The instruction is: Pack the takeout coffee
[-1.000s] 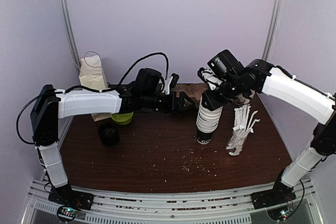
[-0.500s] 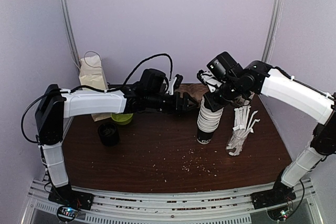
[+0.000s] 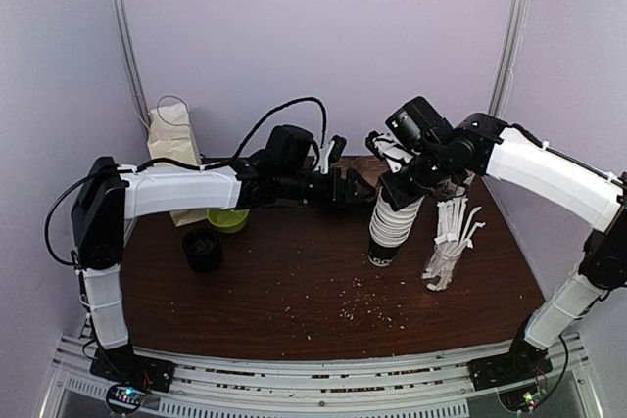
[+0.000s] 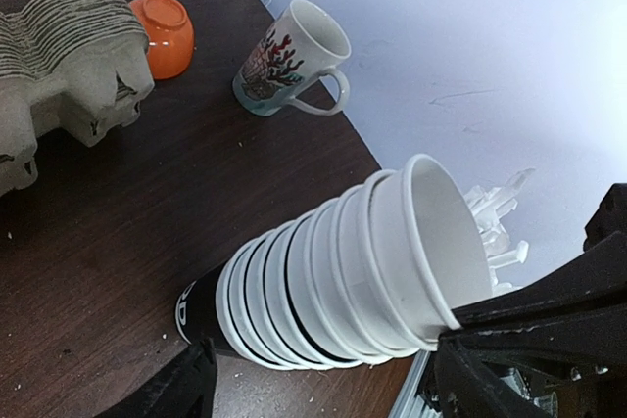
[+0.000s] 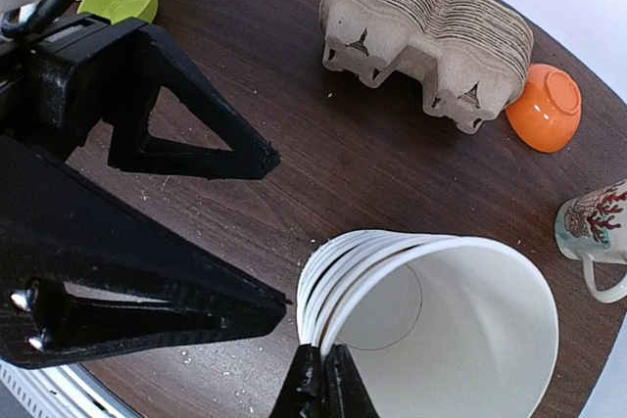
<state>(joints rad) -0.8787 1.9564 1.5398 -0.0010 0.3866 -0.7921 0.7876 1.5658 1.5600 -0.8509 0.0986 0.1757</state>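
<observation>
The takeout coffee with its black lid is out of view. A tall stack of lidless white cups (image 3: 392, 222) leans on the table at centre right, a black-printed cup at its base. My right gripper (image 3: 399, 171) is shut on the rim of the top cup (image 5: 441, 330), its fingers (image 5: 312, 384) pinching the rim's near edge. My left gripper (image 3: 355, 184) is open just left of the stack. In the left wrist view its jaws stand either side of the stack (image 4: 333, 291), apart from it.
A short black cylinder of lids (image 3: 203, 250), a green bowl (image 3: 228, 219) and a paper bag (image 3: 172, 139) are at the left. White wrapped straws in a holder (image 3: 449, 242) stand right of the stack. Cardboard cup carriers (image 5: 431, 36), an orange bowl (image 5: 544, 108) and a mug (image 4: 294, 56) are behind.
My left gripper has moved right, close up to the cup stack. The stack now leans a little more to the right, its top held by my right gripper.
</observation>
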